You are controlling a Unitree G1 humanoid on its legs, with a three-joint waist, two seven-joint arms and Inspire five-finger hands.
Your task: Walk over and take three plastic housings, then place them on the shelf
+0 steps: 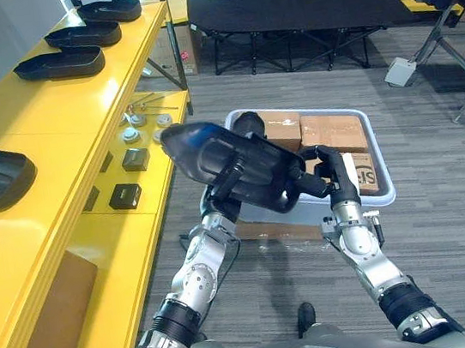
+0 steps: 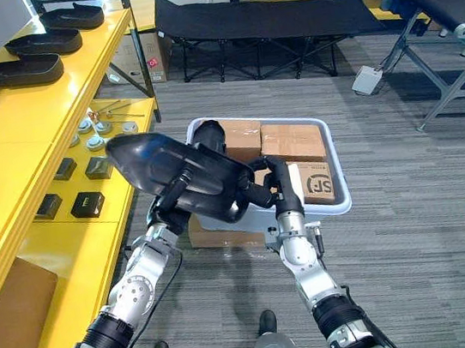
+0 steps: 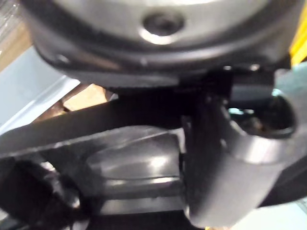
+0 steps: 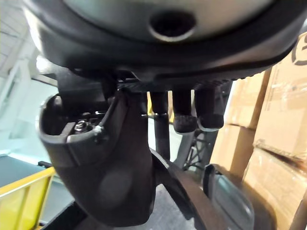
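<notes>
Yellow shelf [image 1: 52, 121] at my left carries other housings [image 1: 61, 64]; I hold one black plastic housing [image 1: 213, 155] above the white bin [image 1: 380, 166], fingers of my right hand [image 1: 337, 178] curled round its end, my left hand still closing near its middle. Likely light, stiff, slippery: grip the rims.

Black print on one cardboard box [image 2: 318, 181] (letters only partly visible)

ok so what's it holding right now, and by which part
A black housing, in the right hand: the left hand is still closing at its near edge around the middle, and the right hand grips its right end.
</notes>
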